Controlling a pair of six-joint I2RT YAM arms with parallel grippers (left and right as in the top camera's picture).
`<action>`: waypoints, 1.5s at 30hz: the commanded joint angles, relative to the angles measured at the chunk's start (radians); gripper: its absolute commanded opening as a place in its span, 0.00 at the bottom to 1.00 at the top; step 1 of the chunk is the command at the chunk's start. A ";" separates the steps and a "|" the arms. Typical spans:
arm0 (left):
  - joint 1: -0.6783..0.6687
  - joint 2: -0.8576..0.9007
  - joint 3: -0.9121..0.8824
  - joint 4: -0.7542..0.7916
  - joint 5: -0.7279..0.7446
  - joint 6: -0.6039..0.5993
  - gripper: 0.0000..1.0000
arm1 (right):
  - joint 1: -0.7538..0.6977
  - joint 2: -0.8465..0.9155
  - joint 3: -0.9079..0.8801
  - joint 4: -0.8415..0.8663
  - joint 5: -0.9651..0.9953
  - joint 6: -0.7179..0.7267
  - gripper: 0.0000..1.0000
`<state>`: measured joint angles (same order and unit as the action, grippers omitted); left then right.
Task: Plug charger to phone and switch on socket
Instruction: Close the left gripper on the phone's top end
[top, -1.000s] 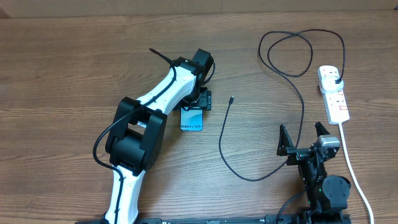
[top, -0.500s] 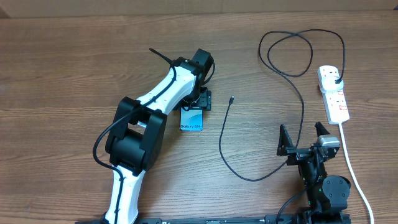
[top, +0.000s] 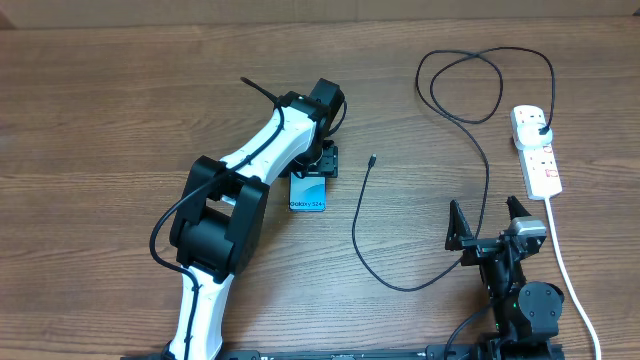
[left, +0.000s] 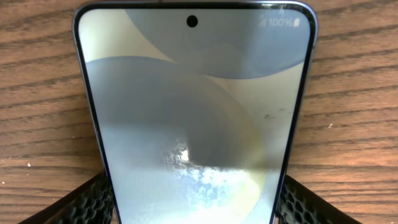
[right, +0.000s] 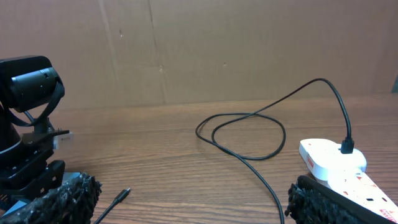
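The phone (top: 308, 192) lies flat on the table with its screen lit, and it fills the left wrist view (left: 196, 112). My left gripper (top: 313, 165) sits over its far end (left: 193, 208); both black fingers (left: 81, 202) press against its long sides. The charger, a thin black cable (top: 357, 230), loops across the table. Its metal tip (top: 372, 160) lies free to the right of the phone (right: 124, 193), and its plug (top: 541, 128) is seated in the white socket (top: 536, 150) (right: 333, 158). My right gripper (top: 490, 222) (right: 189, 202) stands open near the front edge, holding nothing.
The socket's white cord (top: 570, 270) runs toward the front edge, just right of my right arm. A cardboard wall (right: 186, 50) closes the table's far side. The charger's loop (top: 465, 85) lies at the back right.
My left gripper's fingers have closed in on the phone's sides, and the phone has shifted very slightly. The right arm, cable and socket have not moved.
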<state>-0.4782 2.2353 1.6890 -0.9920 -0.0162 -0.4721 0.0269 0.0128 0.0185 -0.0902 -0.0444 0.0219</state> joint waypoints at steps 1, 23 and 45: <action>0.003 0.082 -0.036 -0.005 0.064 -0.014 0.75 | -0.001 -0.009 -0.010 0.006 0.006 -0.005 1.00; 0.011 0.079 0.003 -0.067 0.066 -0.014 0.75 | -0.001 -0.009 -0.010 0.006 0.006 -0.005 1.00; 0.021 0.079 0.167 -0.231 0.087 0.024 0.79 | -0.001 -0.009 -0.010 0.006 0.006 -0.005 1.00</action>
<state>-0.4629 2.3051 1.8252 -1.2144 0.0566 -0.4667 0.0269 0.0128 0.0185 -0.0895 -0.0444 0.0227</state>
